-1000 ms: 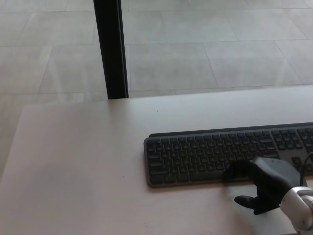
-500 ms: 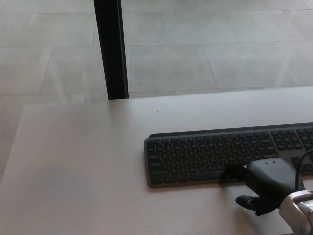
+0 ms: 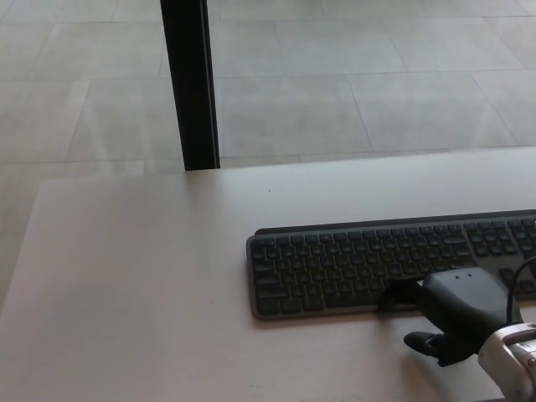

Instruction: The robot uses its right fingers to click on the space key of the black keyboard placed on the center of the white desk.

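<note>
A black keyboard point(image 3: 368, 261) lies flat on the white desk point(image 3: 142, 276), running off the right edge of the head view. My right hand point(image 3: 456, 314) comes in from the lower right. Its fingers point(image 3: 400, 295) reach forward and rest on the keyboard's bottom key row, about where the space key lies. The thumb point(image 3: 421, 342) hangs apart below, over the bare desk in front of the keyboard. The hand holds nothing. The hand covers the key itself, so I cannot see whether it is pressed down. My left hand does not show.
A black vertical post point(image 3: 191, 84) stands behind the desk's far edge. Beyond it is a grey tiled floor point(image 3: 352, 75). The desk's left edge runs down the left side of the picture. A thin black cable point(image 3: 519, 285) loops near my right wrist.
My right hand has tilted forward and down a little, so its back shows more and the fingertips sit lower on the bottom key row. The keyboard has not moved.
</note>
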